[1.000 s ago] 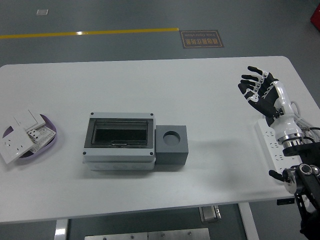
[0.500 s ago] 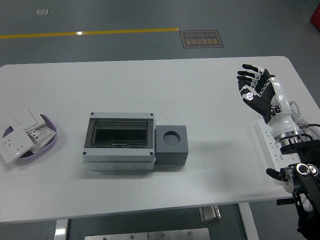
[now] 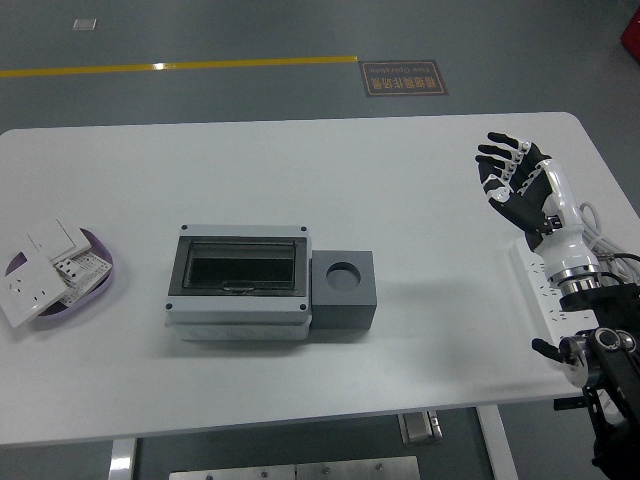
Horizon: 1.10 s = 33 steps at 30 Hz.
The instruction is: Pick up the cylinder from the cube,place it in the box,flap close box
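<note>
Grey cube (image 3: 344, 291) at frame centre touches the box (image 3: 240, 280) on its right side; its round hole looks empty, no cylinder visible anywhere. Right hand (image 3: 518, 190) hovers at right (fingers spread, holding nothing). Judgement: the job looks done, nothing to pinch, stay back at right.

A white table (image 3: 300, 150) with rounded far corners fills most of the view. Its metal legs (image 3: 122, 458) and a crossbar plate (image 3: 293, 469) show below the near edge. Beyond it lies a grey floor (image 3: 200, 30) with a dull sheen. A yellow line (image 3: 180, 66) runs across the floor, ending near a dark red floor sign (image 3: 404, 77). A small pale patch (image 3: 85, 23) sits at far left.
</note>
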Available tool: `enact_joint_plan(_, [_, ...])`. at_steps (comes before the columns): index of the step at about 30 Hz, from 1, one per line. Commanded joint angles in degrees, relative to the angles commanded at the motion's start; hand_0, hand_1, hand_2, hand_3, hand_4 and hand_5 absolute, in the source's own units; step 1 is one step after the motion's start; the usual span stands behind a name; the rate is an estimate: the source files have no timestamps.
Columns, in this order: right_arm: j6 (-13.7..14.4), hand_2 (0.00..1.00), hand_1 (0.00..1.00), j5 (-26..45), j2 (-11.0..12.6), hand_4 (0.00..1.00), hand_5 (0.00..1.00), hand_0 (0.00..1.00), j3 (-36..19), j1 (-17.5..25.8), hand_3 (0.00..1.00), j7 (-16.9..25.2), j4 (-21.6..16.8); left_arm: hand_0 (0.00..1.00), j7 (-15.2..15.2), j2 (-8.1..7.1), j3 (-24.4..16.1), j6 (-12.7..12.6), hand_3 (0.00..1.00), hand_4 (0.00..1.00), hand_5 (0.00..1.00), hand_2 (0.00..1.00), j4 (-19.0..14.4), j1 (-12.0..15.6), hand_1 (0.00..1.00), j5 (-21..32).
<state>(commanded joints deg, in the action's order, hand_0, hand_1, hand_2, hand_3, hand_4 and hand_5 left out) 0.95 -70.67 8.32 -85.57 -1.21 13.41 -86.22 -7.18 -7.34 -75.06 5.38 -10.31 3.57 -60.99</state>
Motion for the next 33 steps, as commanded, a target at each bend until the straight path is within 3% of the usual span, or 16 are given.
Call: enact_joint_plan(33, [0.07,0.68,0.681,3.58,1.03,0.639,0.132,0.736,-1.04,-0.46,0.681,0.61,1.1,0.637,0.17,0.41,-0.74,0.13,0.702,0.752,0.32,0.659,0.0,-0.05,0.671,-0.5])
